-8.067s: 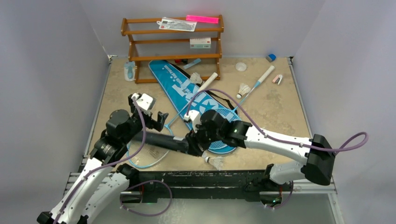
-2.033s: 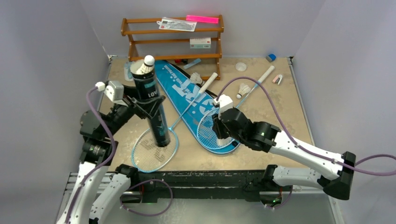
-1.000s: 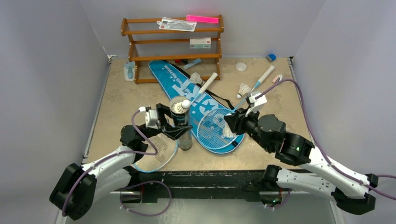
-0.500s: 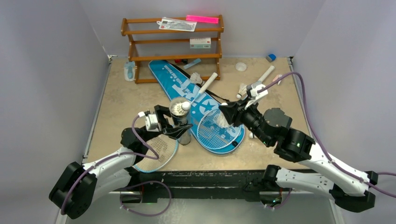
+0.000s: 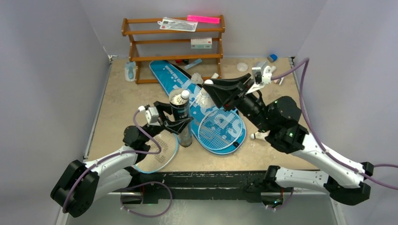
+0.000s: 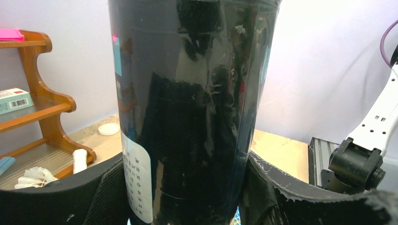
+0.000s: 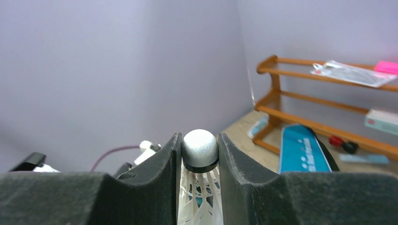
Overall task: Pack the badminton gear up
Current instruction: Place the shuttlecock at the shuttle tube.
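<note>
My left gripper (image 5: 180, 123) is shut on the black tube (image 5: 181, 119), which stands upright on the table and fills the left wrist view (image 6: 187, 108). A shuttlecock (image 5: 184, 96) sticks out of the tube's open top. My right gripper (image 5: 207, 85) is shut on another white shuttlecock (image 5: 203, 96) by its cork (image 7: 200, 149), raised just right of the tube's top. The blue SPORT bag (image 5: 174, 78) lies flat with one racket head (image 5: 220, 130) on it. The other racket head (image 5: 157, 153) lies under my left arm. More shuttlecocks lie on the bag (image 5: 196, 77) and by my right arm (image 5: 258, 136).
The wooden rack (image 5: 173, 42) stands at the back with small items on it. A pale-blue bottle (image 5: 130, 71) is left of it. A white round lid (image 5: 242, 67) and a small blue block (image 5: 272, 57) sit at the back right.
My right gripper has lifted the shuttlecock and carried it back and left, close to the tube's top. My left gripper keeps the tube upright, shifted slightly.
</note>
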Action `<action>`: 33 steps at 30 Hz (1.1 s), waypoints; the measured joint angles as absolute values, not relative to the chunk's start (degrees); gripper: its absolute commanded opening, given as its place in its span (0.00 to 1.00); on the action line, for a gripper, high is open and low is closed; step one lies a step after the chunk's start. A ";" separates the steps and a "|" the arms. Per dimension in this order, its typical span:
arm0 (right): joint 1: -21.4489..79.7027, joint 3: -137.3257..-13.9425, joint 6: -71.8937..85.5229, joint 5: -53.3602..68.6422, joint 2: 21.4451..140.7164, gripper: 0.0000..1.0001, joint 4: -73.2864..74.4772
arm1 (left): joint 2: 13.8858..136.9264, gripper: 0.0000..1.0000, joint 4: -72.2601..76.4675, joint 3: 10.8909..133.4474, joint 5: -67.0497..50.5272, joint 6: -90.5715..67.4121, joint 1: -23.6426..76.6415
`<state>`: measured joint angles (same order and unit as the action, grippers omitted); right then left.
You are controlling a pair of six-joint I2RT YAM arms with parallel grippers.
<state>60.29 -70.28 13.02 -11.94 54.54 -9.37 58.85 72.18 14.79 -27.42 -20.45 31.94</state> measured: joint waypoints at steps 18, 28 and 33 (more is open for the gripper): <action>60.29 -64.93 13.63 -4.97 65.69 0.19 -41.12 | 59.51 0.43 70.65 15.99 -27.31 -20.58 31.94; 60.29 -63.48 9.52 -5.17 65.45 0.19 -44.12 | 58.78 0.43 69.65 15.99 -27.77 -20.47 31.94; 60.29 -62.76 8.93 -5.17 65.63 0.19 -44.21 | 58.70 0.43 69.52 16.01 -27.90 -20.47 31.94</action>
<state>60.29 -62.76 8.93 -5.17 65.63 -44.21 58.70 69.52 16.01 -27.90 -20.47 31.94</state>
